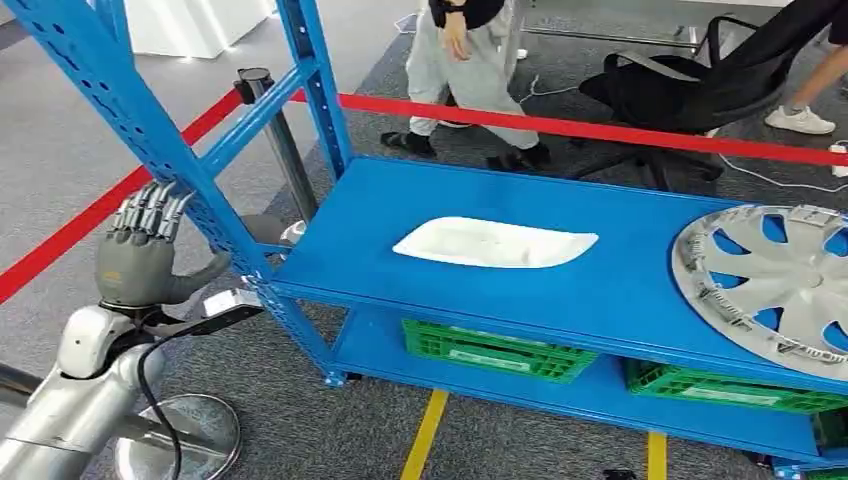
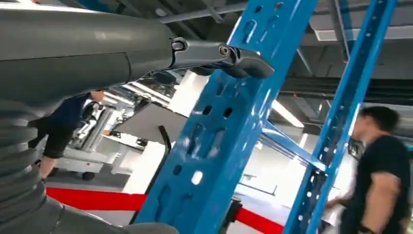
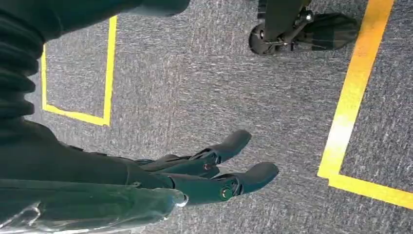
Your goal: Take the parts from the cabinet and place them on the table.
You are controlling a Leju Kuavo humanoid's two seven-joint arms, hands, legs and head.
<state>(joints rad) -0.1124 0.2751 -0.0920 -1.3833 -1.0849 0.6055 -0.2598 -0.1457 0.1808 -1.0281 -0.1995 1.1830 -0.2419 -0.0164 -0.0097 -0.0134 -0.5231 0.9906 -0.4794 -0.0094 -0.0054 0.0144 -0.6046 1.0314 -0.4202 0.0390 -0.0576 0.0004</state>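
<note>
Parts lay on the top shelf of the blue cabinet [image 1: 620, 290]: a white moulded part [image 1: 495, 243] rested flat near the middle of the shelf, and a silver wheel cover [image 1: 775, 285] lay flat at the right end, with its right side cut off by the edge of the picture. Both were well apart from the robot's hands. On the lower shelf stood two green crates [image 1: 498, 350], one under the white part and one more to the right. The left hand [image 1: 140, 250] was raised at the left of the cabinet, just beside the blue upright post [image 1: 130, 110], with its fingers straight and spread and nothing in them; whether it touched the post could not be told. In the left wrist view one dark finger [image 2: 243, 58] pointed toward the perforated post [image 2: 229, 122]. The right hand [image 3: 204, 170] hung low above the grey carpet [image 3: 195, 73], and its dark fingers were extended, slightly apart, and held nothing. Yellow tape lines [image 3: 350, 97] ran on the carpet near it. Behind the cabinet a red barrier band [image 1: 600, 130] stretched across, and on the far side a person in light trousers [image 1: 465, 70] stood beside a black office chair [image 1: 700, 90]. A second person in a dark shirt [image 2: 384, 180] appeared blurred in the left wrist view.
</note>
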